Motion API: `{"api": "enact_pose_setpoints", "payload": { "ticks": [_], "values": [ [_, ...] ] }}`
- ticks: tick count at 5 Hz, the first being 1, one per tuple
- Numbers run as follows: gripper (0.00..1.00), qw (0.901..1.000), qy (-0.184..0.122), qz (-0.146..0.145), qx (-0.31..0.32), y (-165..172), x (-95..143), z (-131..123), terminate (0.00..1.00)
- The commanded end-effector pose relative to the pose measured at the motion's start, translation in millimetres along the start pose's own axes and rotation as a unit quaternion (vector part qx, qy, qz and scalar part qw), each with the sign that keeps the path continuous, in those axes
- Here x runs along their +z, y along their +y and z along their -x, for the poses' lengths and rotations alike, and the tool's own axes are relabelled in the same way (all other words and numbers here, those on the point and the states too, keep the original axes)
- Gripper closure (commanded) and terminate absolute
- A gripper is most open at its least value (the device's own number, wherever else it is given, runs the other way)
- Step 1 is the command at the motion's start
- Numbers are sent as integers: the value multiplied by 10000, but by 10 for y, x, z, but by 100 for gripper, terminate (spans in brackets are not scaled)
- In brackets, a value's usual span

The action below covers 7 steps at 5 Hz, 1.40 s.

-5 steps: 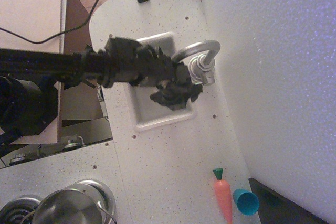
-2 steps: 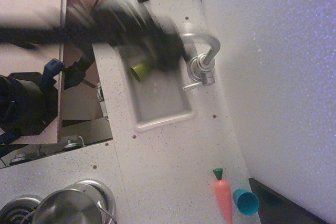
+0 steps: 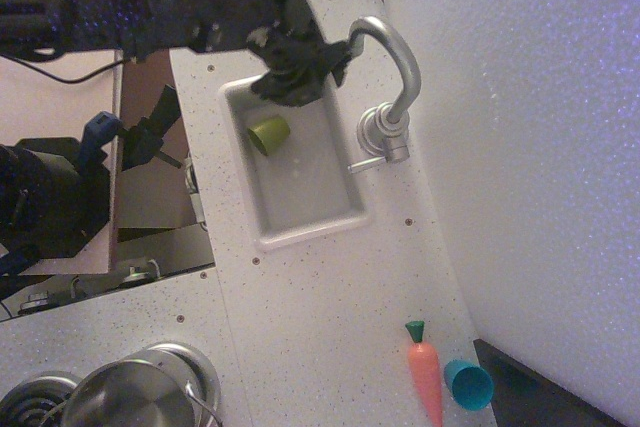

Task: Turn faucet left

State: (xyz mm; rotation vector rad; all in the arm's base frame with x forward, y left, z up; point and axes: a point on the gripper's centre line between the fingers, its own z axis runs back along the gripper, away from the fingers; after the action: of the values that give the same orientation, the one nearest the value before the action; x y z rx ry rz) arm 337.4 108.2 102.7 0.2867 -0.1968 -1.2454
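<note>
At the 12 o'clock end of the sink (image 3: 300,232), the black hand (image 3: 300,67) sits over the basin's far rim, beside the tip of the faucet (image 3: 390,87); whether its fingers are spread or closed cannot be told, since they merge into one dark mass; nothing is visibly held. The faucet stands on the white speckled desk (image 3: 330,327) at the sink's 3 o'clock edge; its ribbed base is upright, its curved spout arches toward 11 o'clock and ends just beside the hand, contact not discernible; its thin lever points toward 8 o'clock over the basin rim. Inside the basin, toward 11 o'clock, lies a green cup (image 3: 268,133) on its side. Toward 5 o'clock on the desk lie an orange carrot (image 3: 426,375) and a teal cup (image 3: 468,384), just beside each other; at 7 o'clock stands a steel pot (image 3: 130,397).
</note>
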Motion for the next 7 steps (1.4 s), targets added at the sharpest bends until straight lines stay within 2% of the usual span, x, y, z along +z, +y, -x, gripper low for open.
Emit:
{"api": "enact_pose_setpoints", "payload": {
  "ticks": [1,2,3,5,6,7],
  "values": [
    [0,9998,177,-89,16,124,45,19,0],
    [0,9990,407,-124,125,166,97,140,0],
    [0,9923,1022,-373,584,133,153,326,0],
    [0,9836,1592,-399,744,23,110,465,0],
    [0,9857,1356,-197,977,-148,87,402,0],
    [0,9857,1356,-197,977,-148,87,402,0]
  ]
}}
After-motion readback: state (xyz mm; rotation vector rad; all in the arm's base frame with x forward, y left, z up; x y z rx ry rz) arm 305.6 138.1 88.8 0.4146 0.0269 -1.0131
